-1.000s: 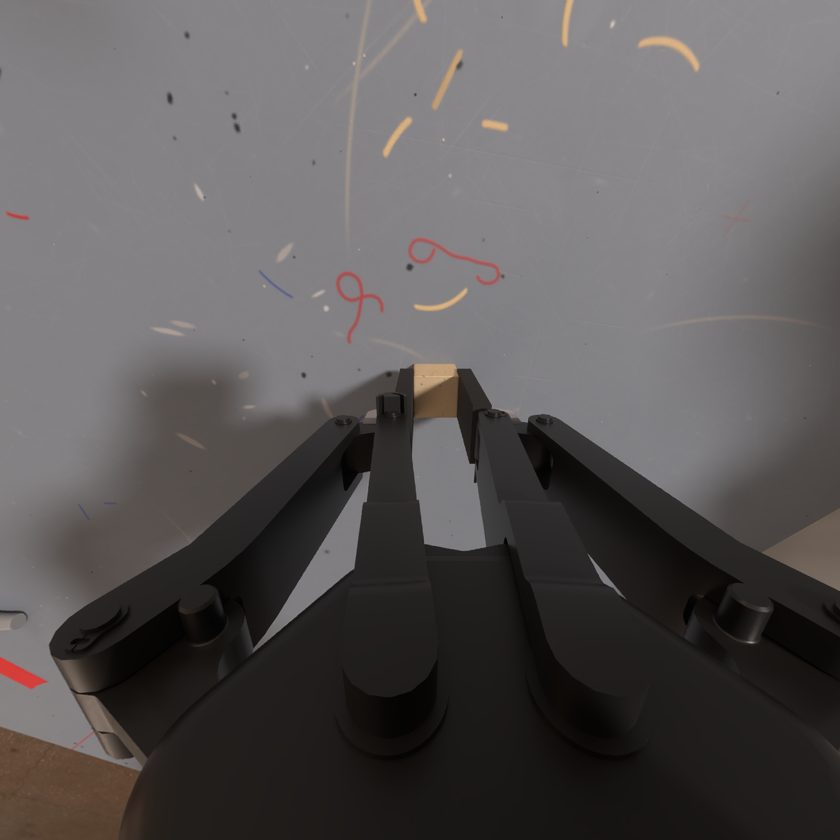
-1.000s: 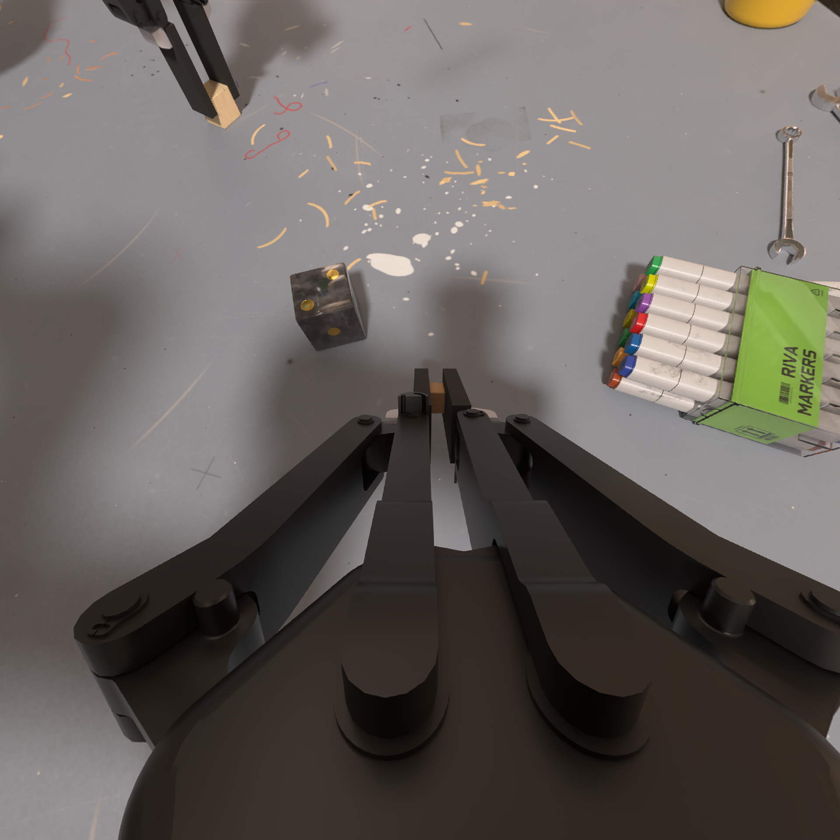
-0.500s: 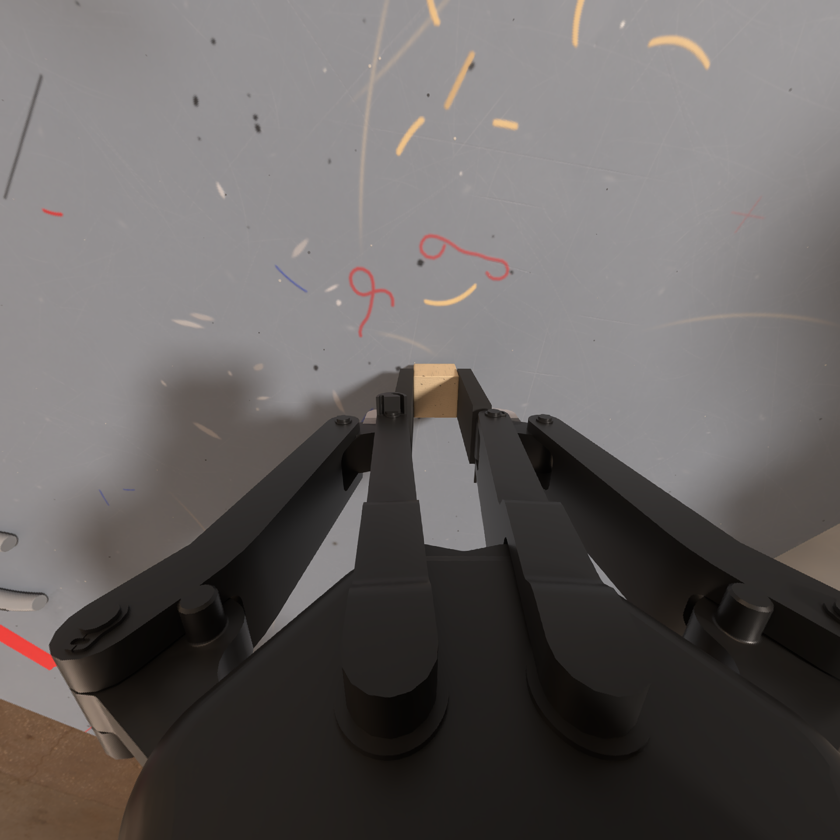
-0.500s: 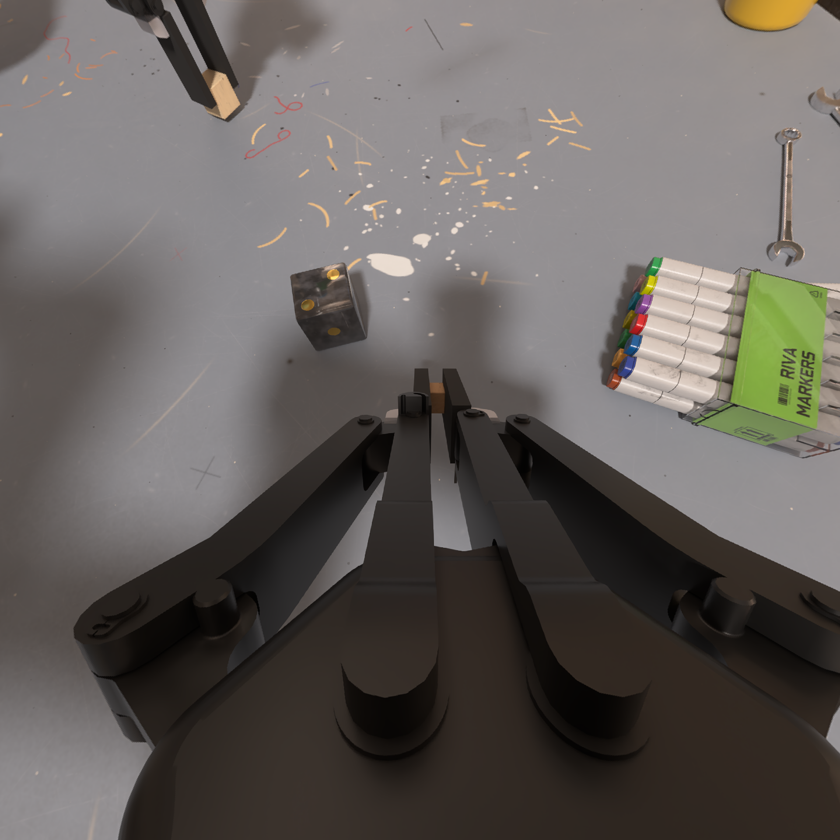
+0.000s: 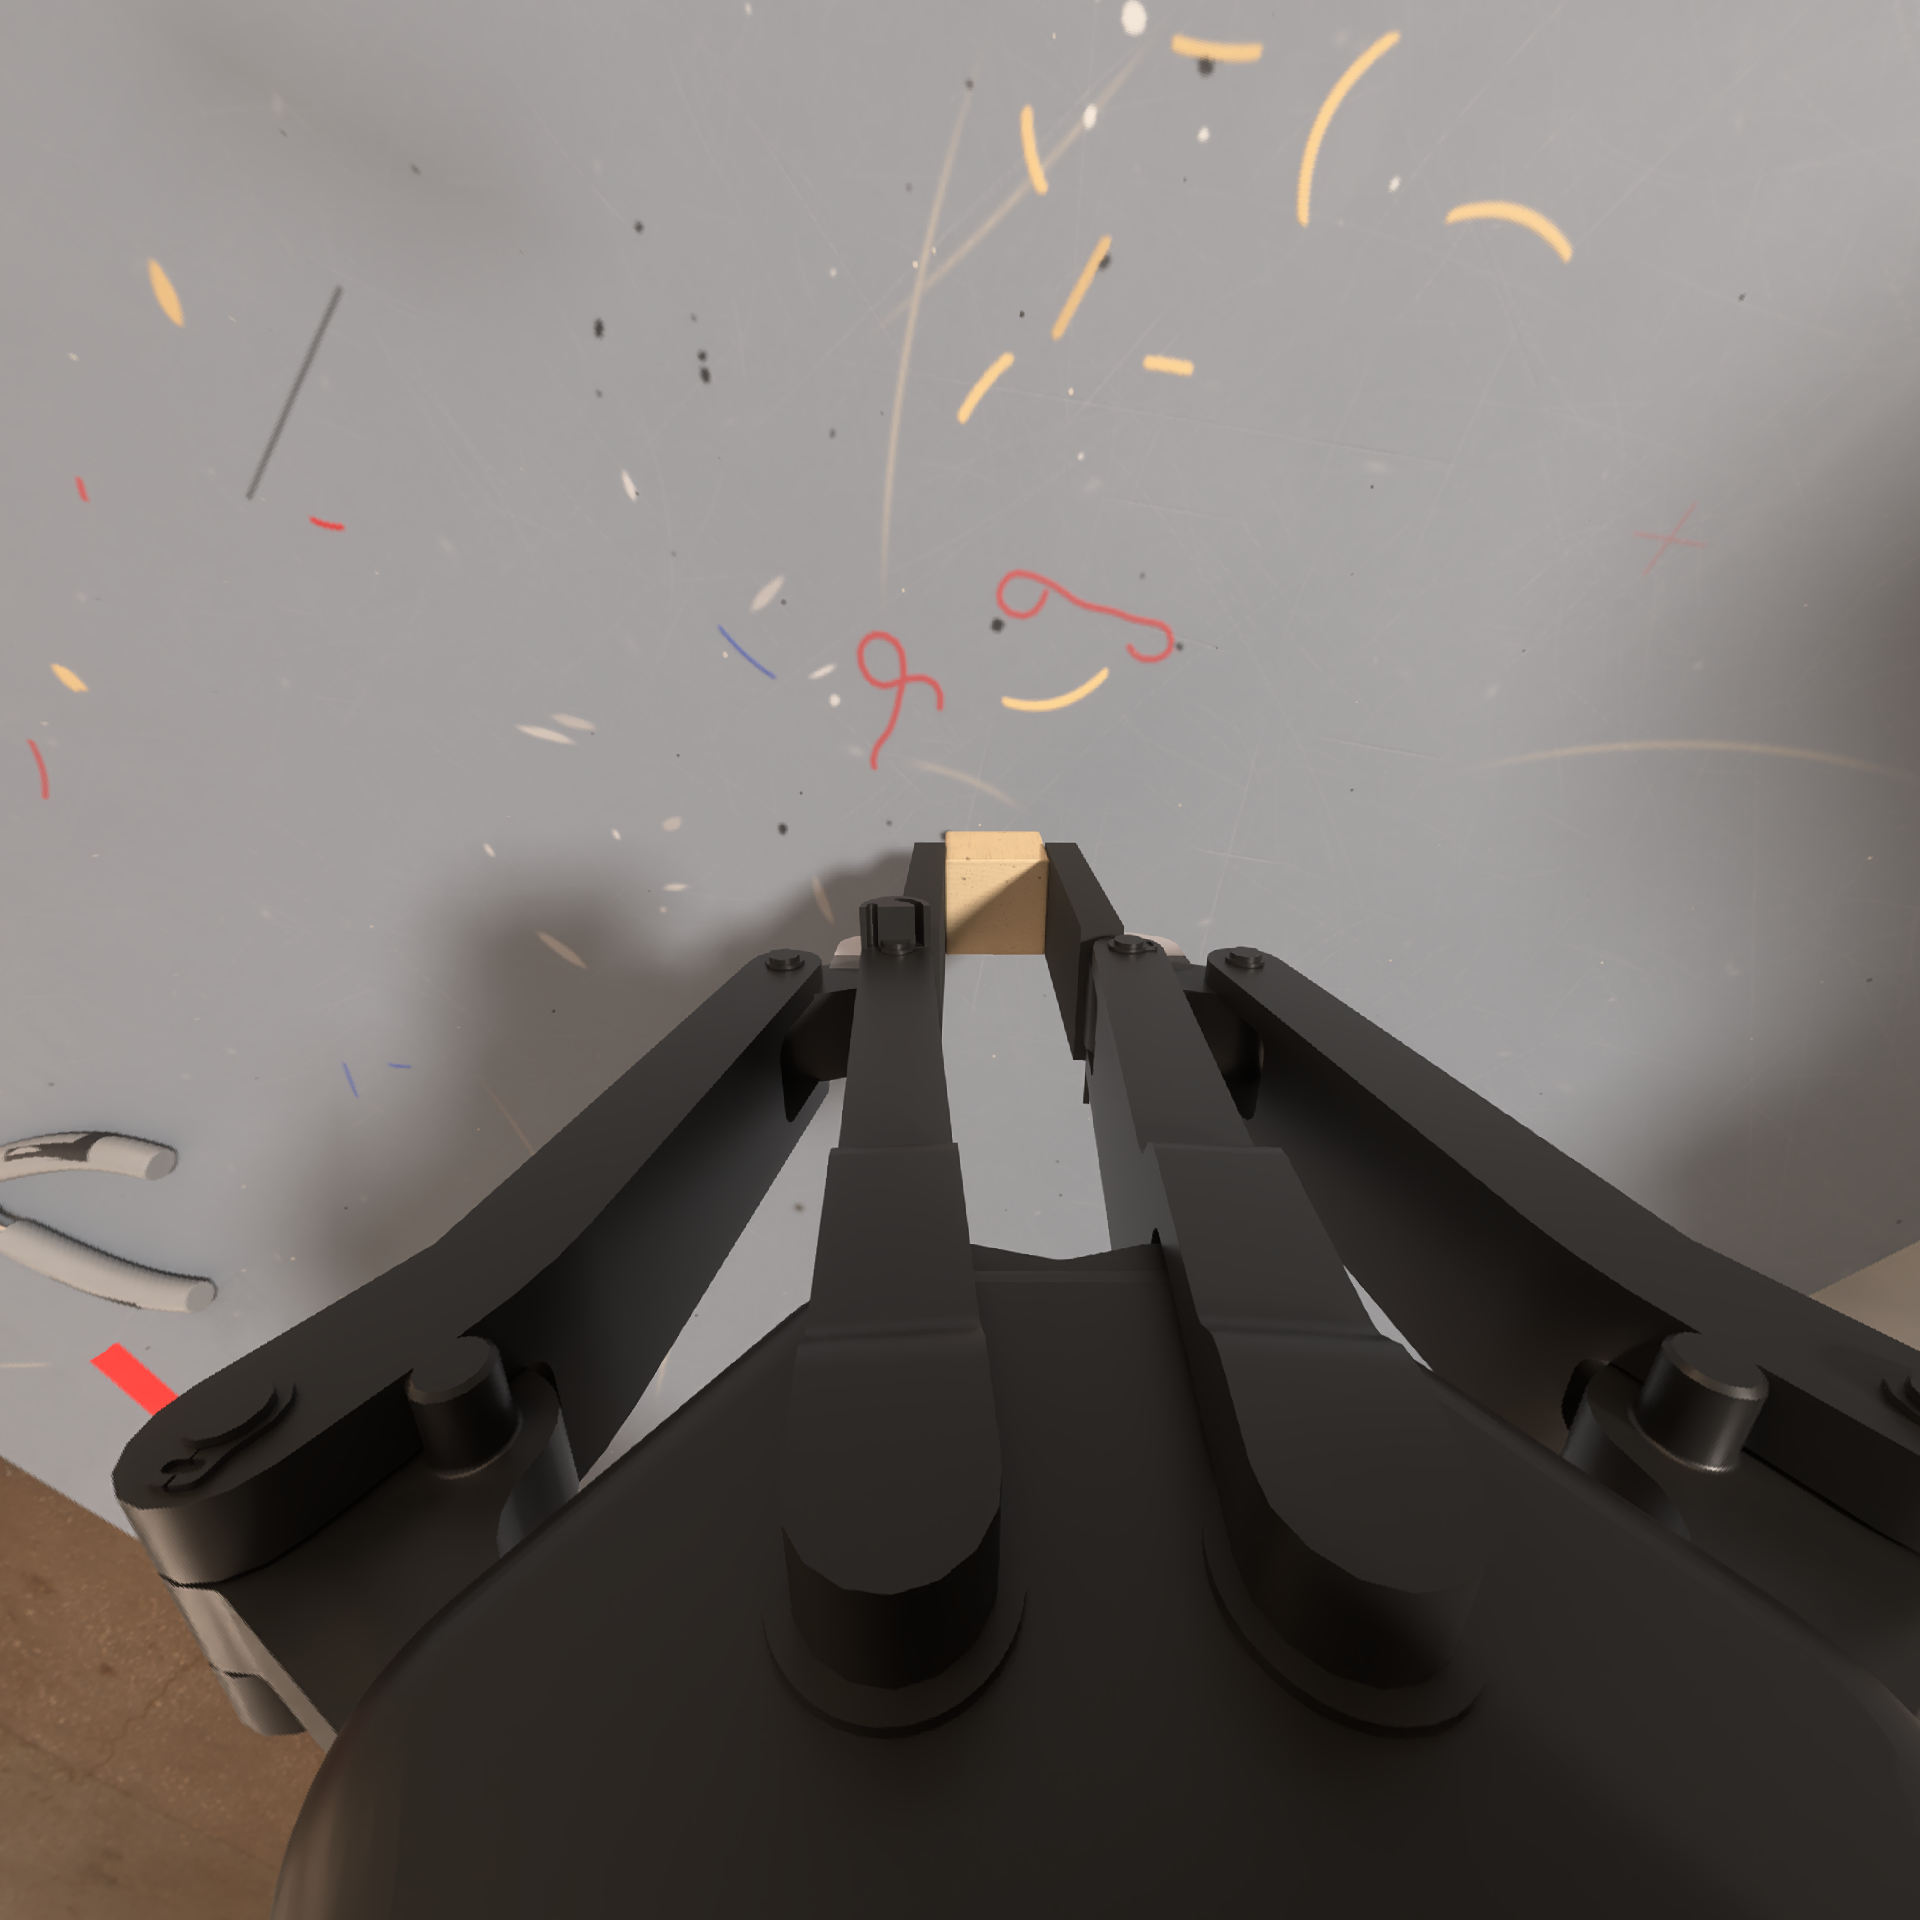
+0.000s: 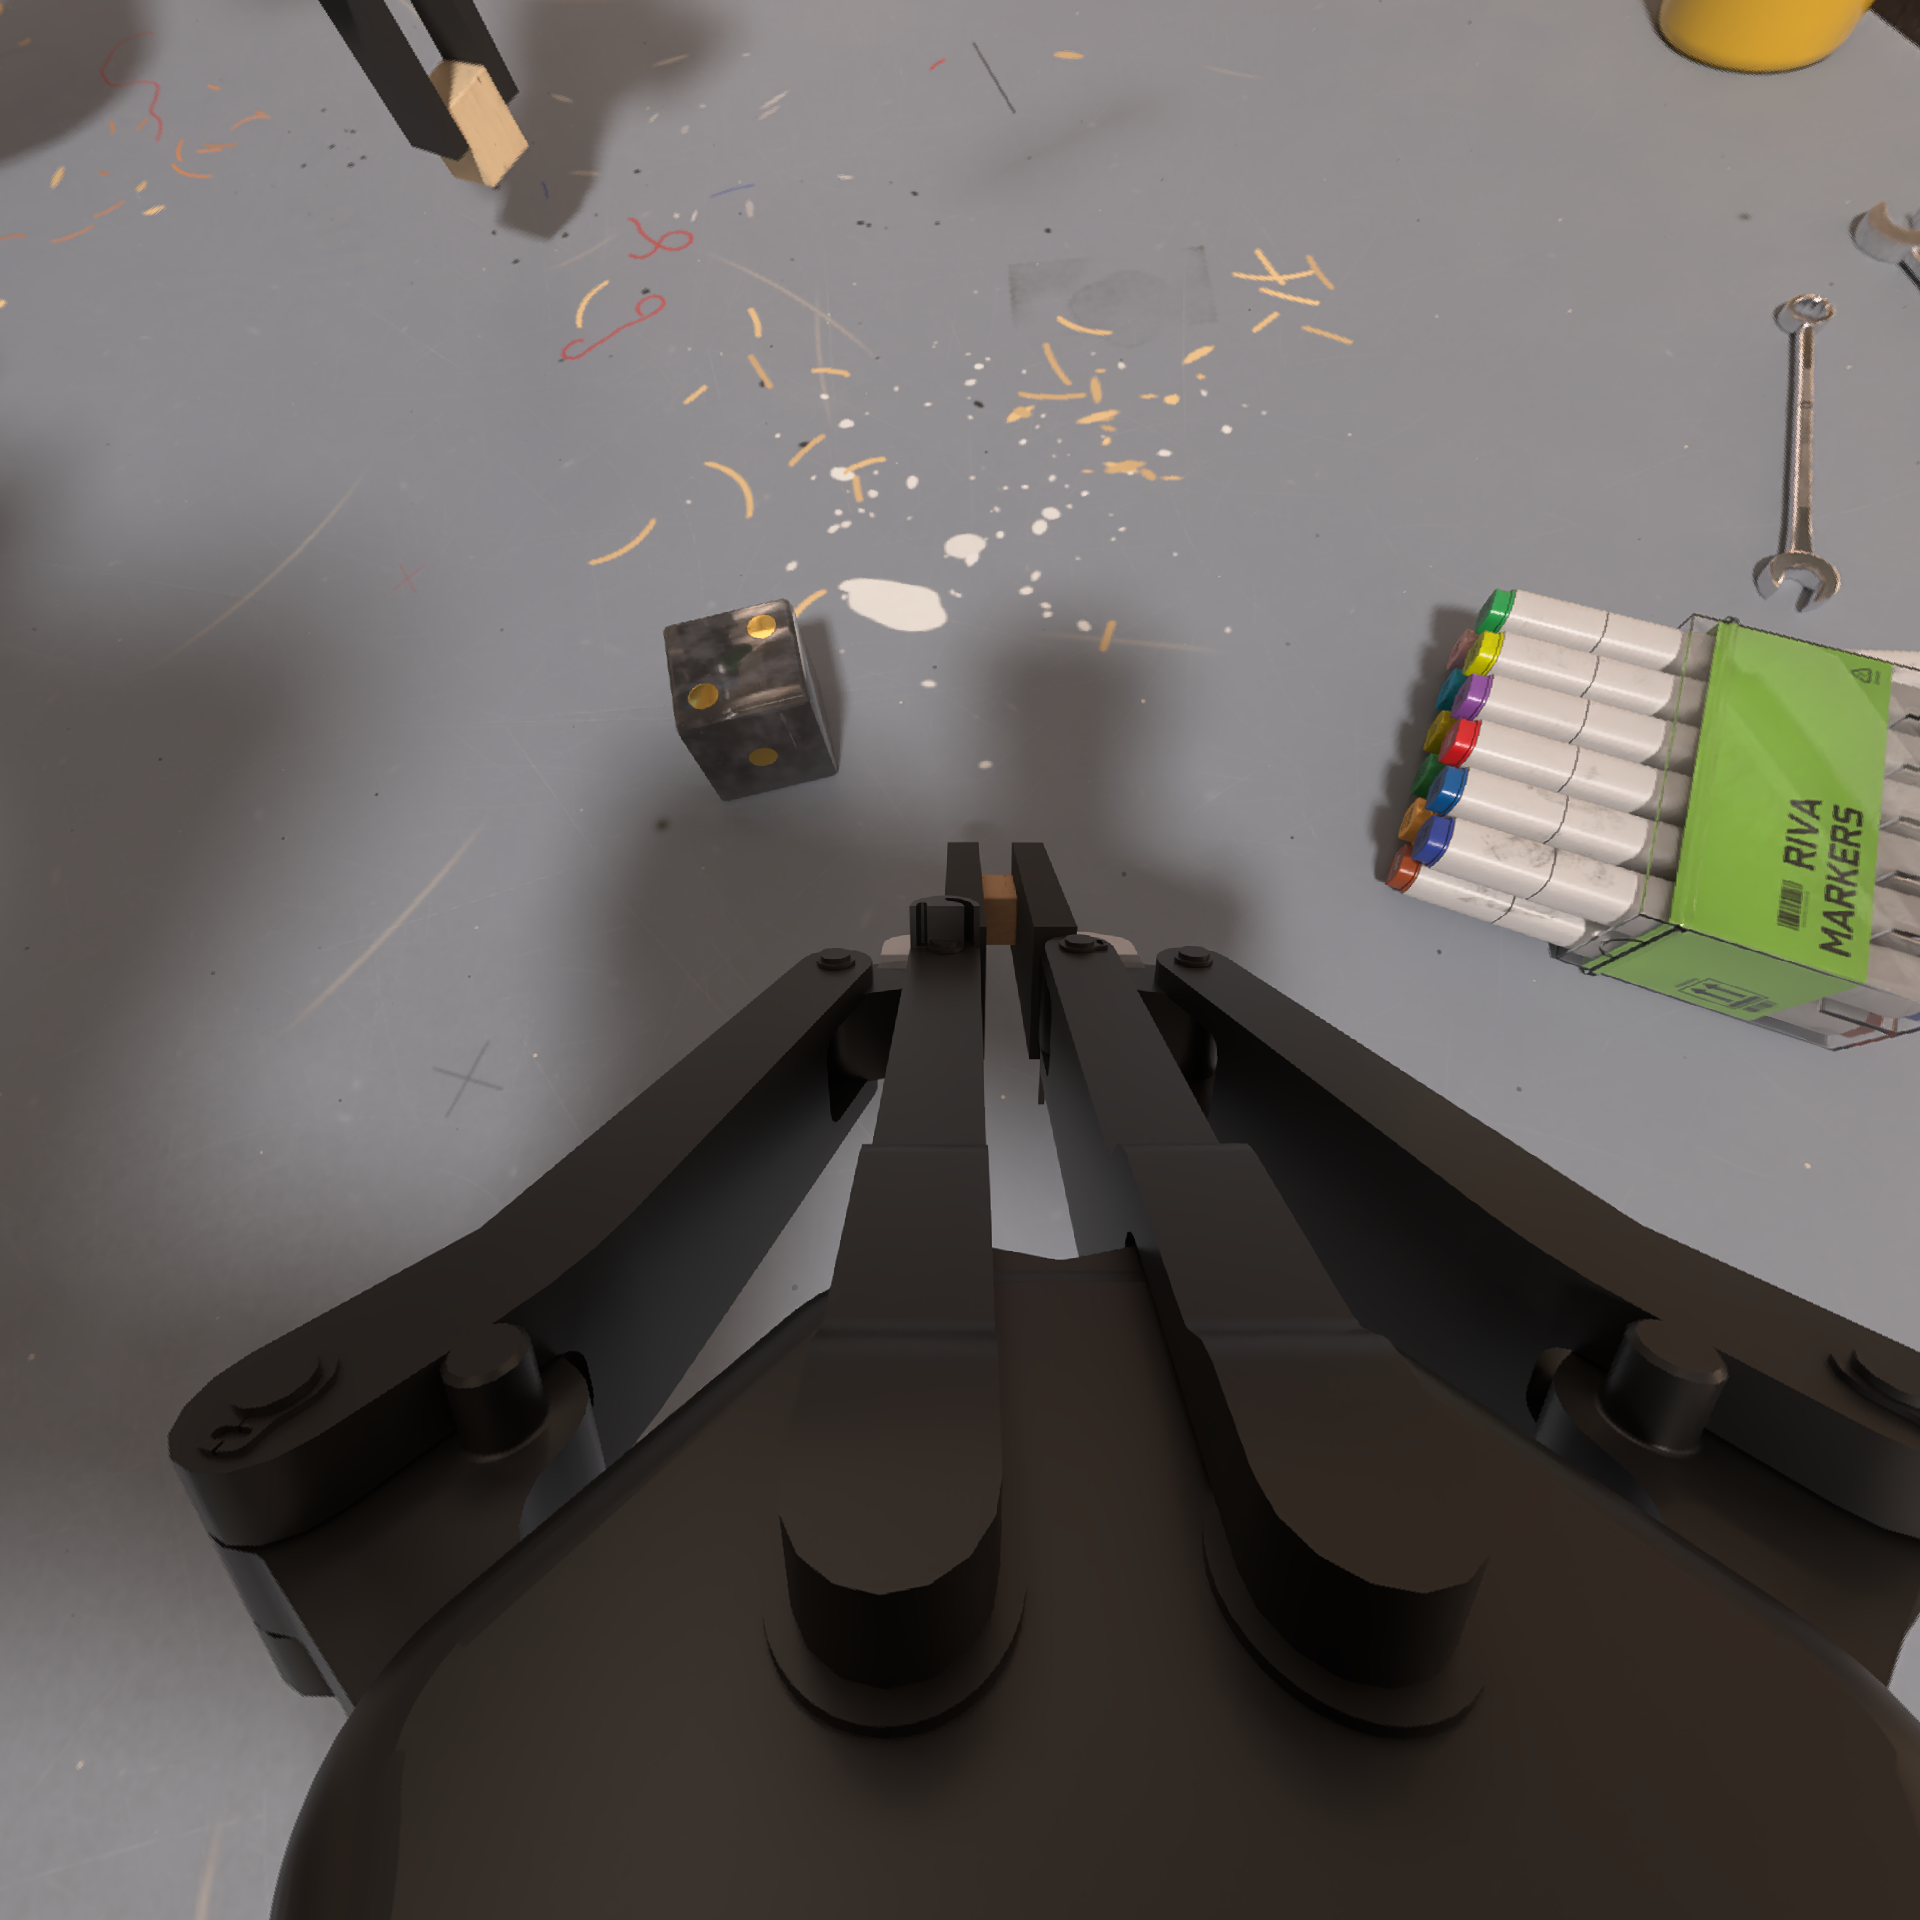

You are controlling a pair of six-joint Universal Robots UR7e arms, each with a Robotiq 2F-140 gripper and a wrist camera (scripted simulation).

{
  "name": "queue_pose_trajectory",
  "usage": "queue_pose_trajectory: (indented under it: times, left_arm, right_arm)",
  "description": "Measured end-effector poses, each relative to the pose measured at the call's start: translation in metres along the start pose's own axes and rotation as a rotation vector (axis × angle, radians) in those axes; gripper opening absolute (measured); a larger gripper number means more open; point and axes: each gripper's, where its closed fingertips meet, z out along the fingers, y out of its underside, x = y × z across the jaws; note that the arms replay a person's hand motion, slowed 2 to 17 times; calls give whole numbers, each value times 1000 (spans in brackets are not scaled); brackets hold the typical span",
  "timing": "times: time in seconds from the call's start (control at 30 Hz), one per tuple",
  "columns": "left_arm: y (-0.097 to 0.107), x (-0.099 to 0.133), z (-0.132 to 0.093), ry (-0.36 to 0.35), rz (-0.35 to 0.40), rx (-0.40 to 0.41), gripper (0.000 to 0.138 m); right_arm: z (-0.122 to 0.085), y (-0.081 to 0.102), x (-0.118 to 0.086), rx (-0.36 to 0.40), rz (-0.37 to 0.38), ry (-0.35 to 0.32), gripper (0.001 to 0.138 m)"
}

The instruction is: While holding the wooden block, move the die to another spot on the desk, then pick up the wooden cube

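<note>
My left gripper (image 5: 994,854) is shut on the pale wooden cube (image 5: 994,899) and holds it above the grey desk (image 5: 1351,935). In the right wrist view the left gripper (image 6: 457,125) and its cube (image 6: 483,120) show at the top left, with their shadow apart below them. My right gripper (image 6: 995,860) is shut on a small brown wooden block (image 6: 998,906) above the desk. The dark marbled die (image 6: 750,698) with yellow pips rests on the desk, ahead and left of the right fingertips.
A green pack of markers (image 6: 1683,790) lies to the right, with a wrench (image 6: 1803,447) beyond it and a yellow cup (image 6: 1756,31) at the top right. Grey plier handles (image 5: 94,1216) lie at the left, near the desk edge (image 5: 62,1455).
The left gripper has risen with the wooden cube, so more desk and the plier handles have come into its view. The right gripper and the die have not moved.
</note>
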Motion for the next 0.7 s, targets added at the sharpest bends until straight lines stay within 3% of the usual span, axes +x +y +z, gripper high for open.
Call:
queue_pose_trajectory:
  times: [0.3,0.7]
  left_arm:
    - [-11,-1,-29,-63,7,70,25]
    - [-43,11,-74,-120,58,199,25]
  right_arm:
    - [0,0,0,1,-1,-2,9]
    - [0,0,0,0,-4,-1,9]
